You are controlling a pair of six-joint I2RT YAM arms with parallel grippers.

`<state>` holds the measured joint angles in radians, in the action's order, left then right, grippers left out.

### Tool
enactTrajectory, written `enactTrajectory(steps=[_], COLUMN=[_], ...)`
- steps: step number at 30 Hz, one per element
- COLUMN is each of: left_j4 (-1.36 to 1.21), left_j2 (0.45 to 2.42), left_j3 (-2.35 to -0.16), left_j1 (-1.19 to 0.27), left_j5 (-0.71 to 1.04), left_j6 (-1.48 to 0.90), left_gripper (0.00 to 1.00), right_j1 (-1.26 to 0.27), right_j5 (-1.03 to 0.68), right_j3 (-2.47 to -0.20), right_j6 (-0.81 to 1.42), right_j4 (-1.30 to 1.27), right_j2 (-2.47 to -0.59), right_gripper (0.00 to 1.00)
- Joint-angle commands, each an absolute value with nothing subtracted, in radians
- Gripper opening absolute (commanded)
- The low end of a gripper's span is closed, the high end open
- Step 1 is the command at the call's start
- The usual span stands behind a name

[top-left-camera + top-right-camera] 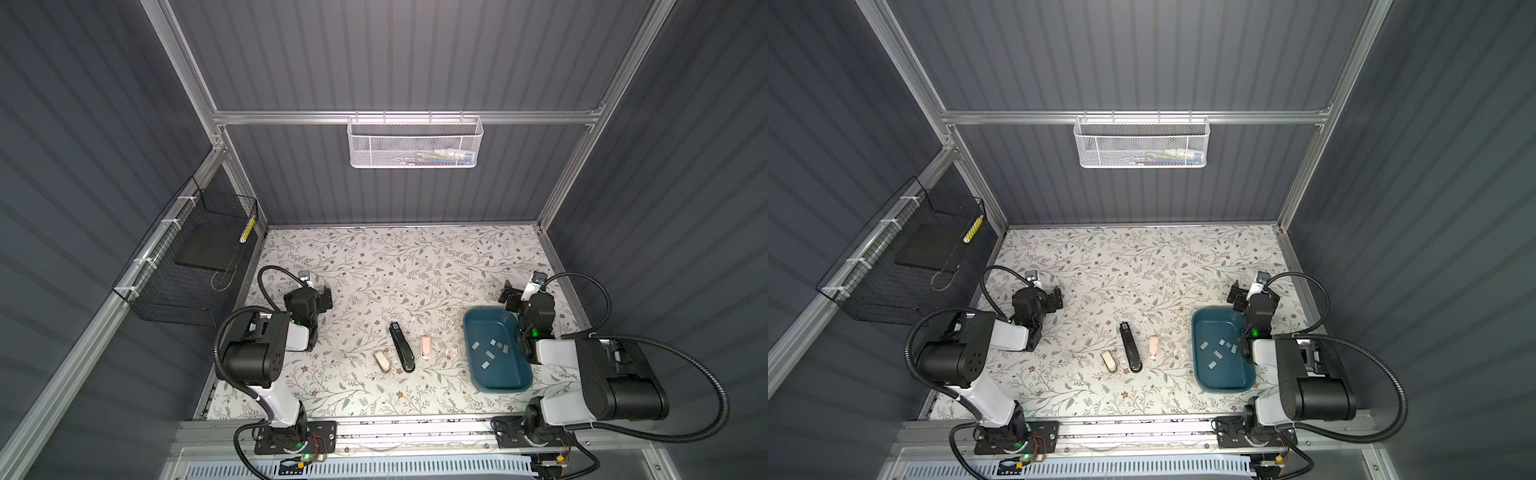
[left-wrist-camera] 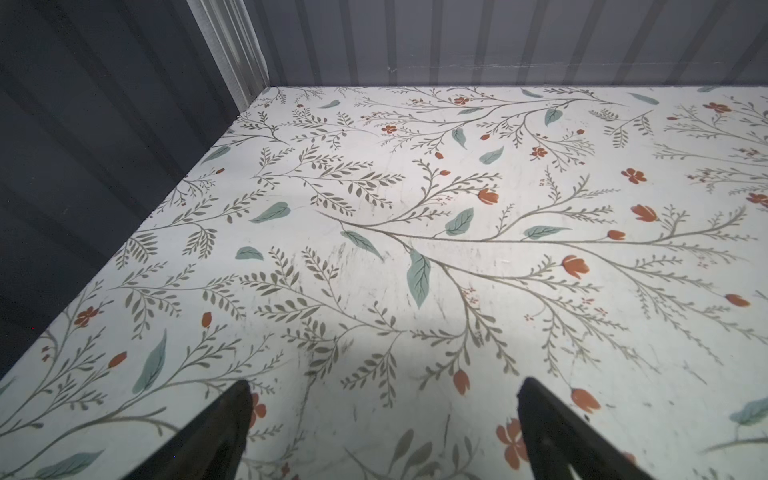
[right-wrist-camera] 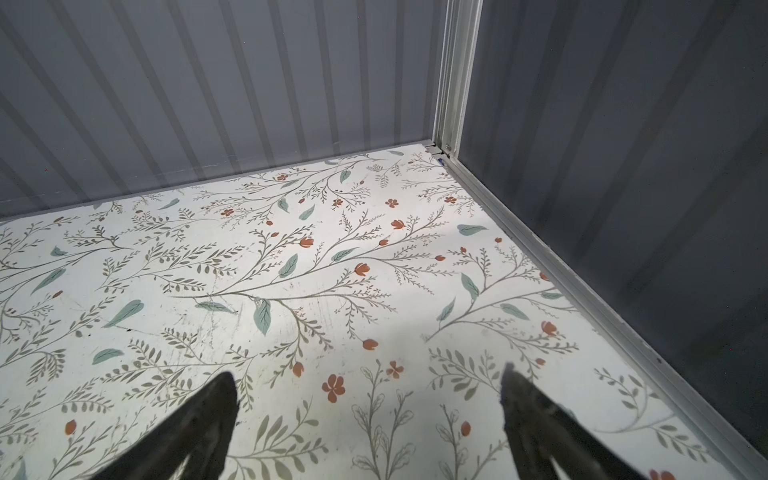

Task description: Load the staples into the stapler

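- Silvery-grey staples [image 1: 490,354] are lying scattered as several short strips on the floor of the teal tray [image 1: 498,376], and none of them are touching a stapler.
- The tray is sitting on the right side of the floral surface [image 1: 374,266], close to the base of your right arm.
- Three staplers are lying side by side near the middle of the surface, left of the tray and apart from it. A long black stapler [image 1: 402,347] is lying between a small beige stapler [image 1: 382,360] on its left and a small pink stapler [image 1: 425,347] on its right.
- Your left hand [image 2: 384,399] is pointing toward the far wall over bare surface on the left, farther back than the staplers. Its fingers are standing spread wide with nothing between them.
- Your right hand [image 3: 368,395] is pointing toward the far right corner, just beyond the far edge of the tray. Its fingers are also spread wide and gripping nothing.
- Neither hand is touching the staples, the tray or any stapler.
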<state>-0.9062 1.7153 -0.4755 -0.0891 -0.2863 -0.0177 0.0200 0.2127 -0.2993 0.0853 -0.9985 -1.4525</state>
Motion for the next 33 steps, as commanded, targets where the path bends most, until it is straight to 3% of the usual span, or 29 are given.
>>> enactTrajectory(steps=[1, 28, 31, 33], left_j4=[-0.925, -0.921, -0.564, -0.360], left_j2=[1.717, 1.696, 1.523, 1.440], left_j3=[-0.466, -0.471, -0.570, -0.639], left_j1=[-0.084, -0.088, -0.147, -0.159], left_j5=[-0.283, -0.314, -0.476, -0.485], left_j6=[0.000, 0.000, -0.051, -0.092], left_gripper=[1.00, 1.00, 1.00, 1.00], right_j1=[0.017, 0.005, -0.012, -0.058], right_j5=[0.227, 0.269, 0.267, 0.324], right_j3=[-0.298, -0.277, -0.218, -0.214], right_j6=[0.077, 0.076, 0.051, 0.009], right_j4=[-1.026, -1.065, -1.151, -1.179], right_j2=[-1.460, -1.445, -1.418, -1.425], right_gripper=[0.99, 0.99, 0.99, 0.99])
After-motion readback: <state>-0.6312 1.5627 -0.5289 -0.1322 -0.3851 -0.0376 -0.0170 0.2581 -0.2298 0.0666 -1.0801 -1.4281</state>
